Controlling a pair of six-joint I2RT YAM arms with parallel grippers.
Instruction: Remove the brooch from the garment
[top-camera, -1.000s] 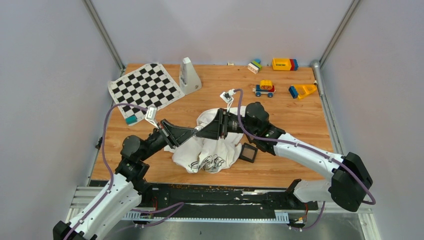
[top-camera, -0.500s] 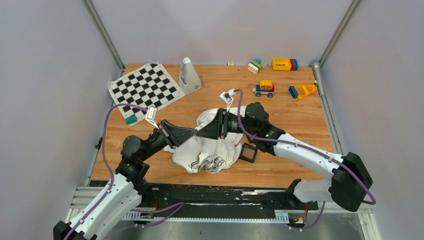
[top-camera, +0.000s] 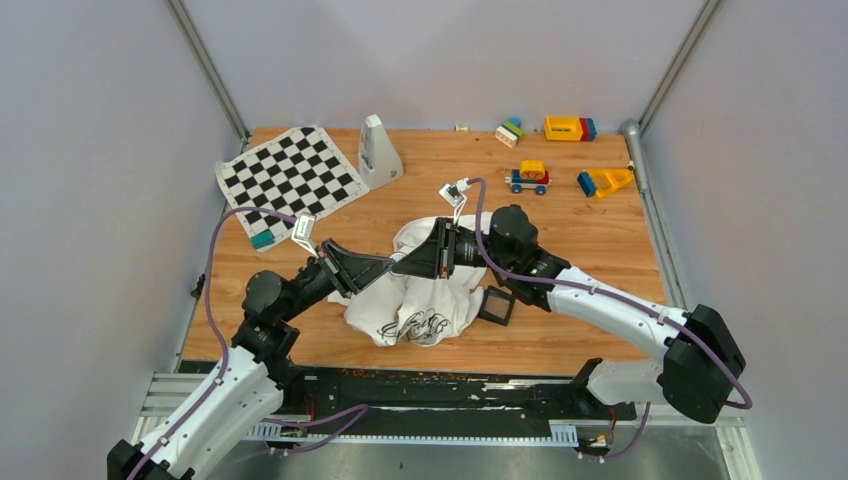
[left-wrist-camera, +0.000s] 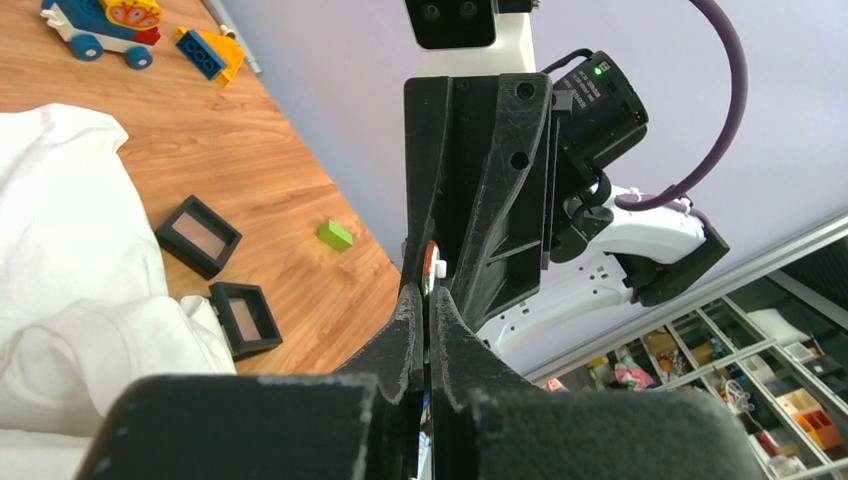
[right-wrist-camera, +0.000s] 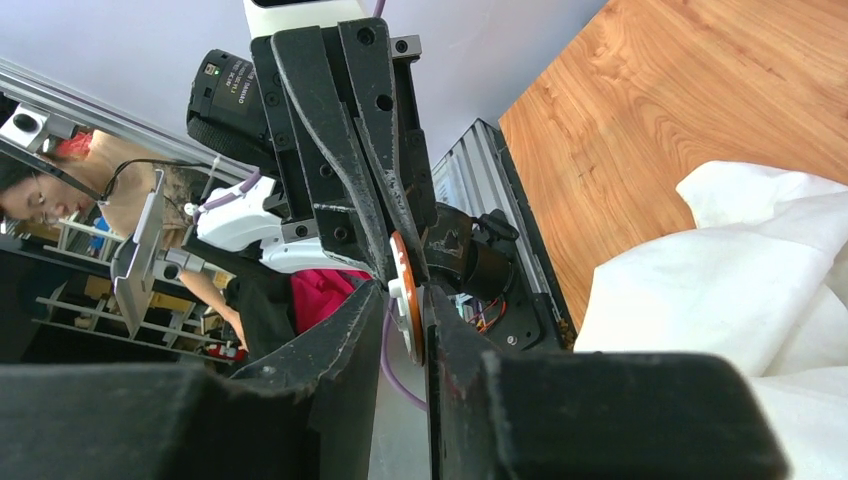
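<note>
Room is tight in the middle: both arms meet tip to tip high above the shirt (top-camera: 415, 300). Bare table (top-camera: 580, 230) lies open beyond the shirt's far edge and on its left. Two black frames (left-wrist-camera: 198, 235) sit just right of the shirt; the checked mat (top-camera: 290, 175) and toys (top-camera: 527, 177) lie well beyond it.

Since a second ago the arms have barely shifted, and only the right gripper (right-wrist-camera: 403, 297) has narrowed. Its fingers stand slightly apart around the brooch (right-wrist-camera: 405, 305), with a gap on one side. I see the left gripper (left-wrist-camera: 425, 305) pressed together, pinching the brooch's edge above the shirt. The brooch is a small round disc with an orange-brown rim and a white face.
</note>
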